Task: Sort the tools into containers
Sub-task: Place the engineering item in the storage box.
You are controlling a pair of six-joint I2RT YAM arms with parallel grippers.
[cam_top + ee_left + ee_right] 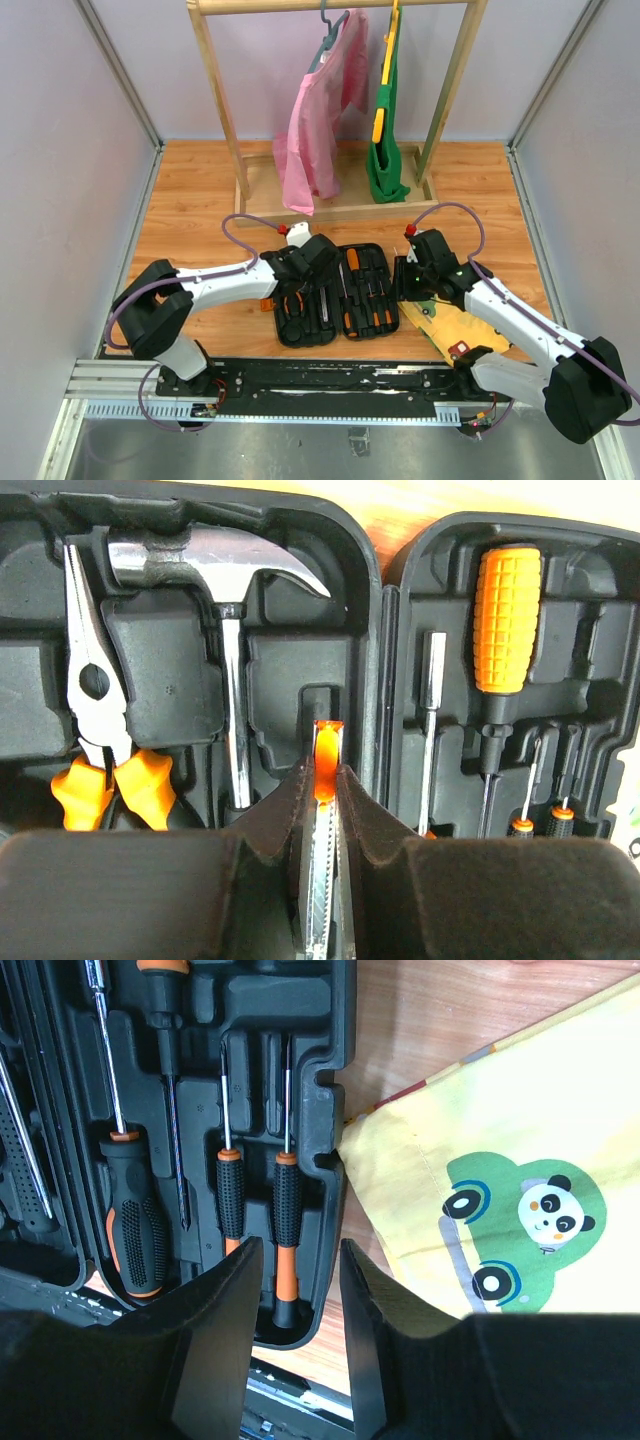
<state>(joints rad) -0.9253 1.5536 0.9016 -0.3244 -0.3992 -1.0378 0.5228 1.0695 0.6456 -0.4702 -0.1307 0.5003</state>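
Note:
The black tool case (pixel 335 295) lies open on the wooden table, both halves facing up. My left gripper (pixel 324 780) is shut on a thin metal tool with an orange tip (pixel 326 750), held over a slot in the left half. That half holds a hammer (pixel 220 565) and orange-handled pliers (pixel 95 680). An orange-handled driver (pixel 505 620) sits in the right half. My right gripper (pixel 298 1250) hangs open and empty over the case's right rim (pixel 330 1090), above two small screwdrivers (pixel 287 1200) and beside a larger one (pixel 135 1220).
A yellow cloth with a cartoon panda car (pixel 500 1160) lies right of the case, partly under my right arm. A wooden rack (pixel 335 195) with hanging pink and green clothes stands at the back. A metal rail (pixel 300 385) runs along the near edge.

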